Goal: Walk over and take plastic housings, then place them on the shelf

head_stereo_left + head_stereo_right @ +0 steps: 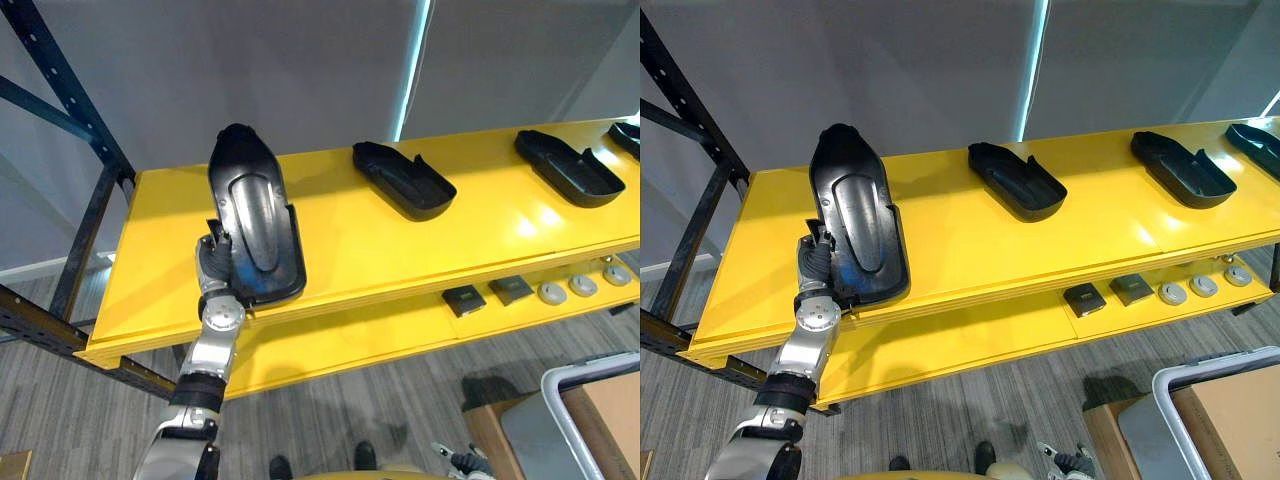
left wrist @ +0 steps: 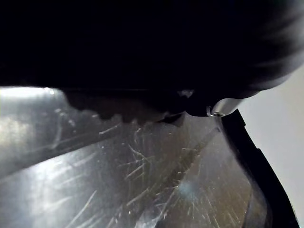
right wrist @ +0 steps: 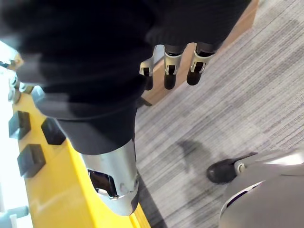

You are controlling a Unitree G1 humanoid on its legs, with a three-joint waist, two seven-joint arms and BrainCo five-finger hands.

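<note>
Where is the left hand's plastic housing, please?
In both eye views the plastic housing tilts over the yellow shelf's left end, in the left hand.

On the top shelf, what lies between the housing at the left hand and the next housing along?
Nothing: bare yellow shelf separates the held housing, gripped by the left hand, from the second housing, as seen in both eye views.
</note>
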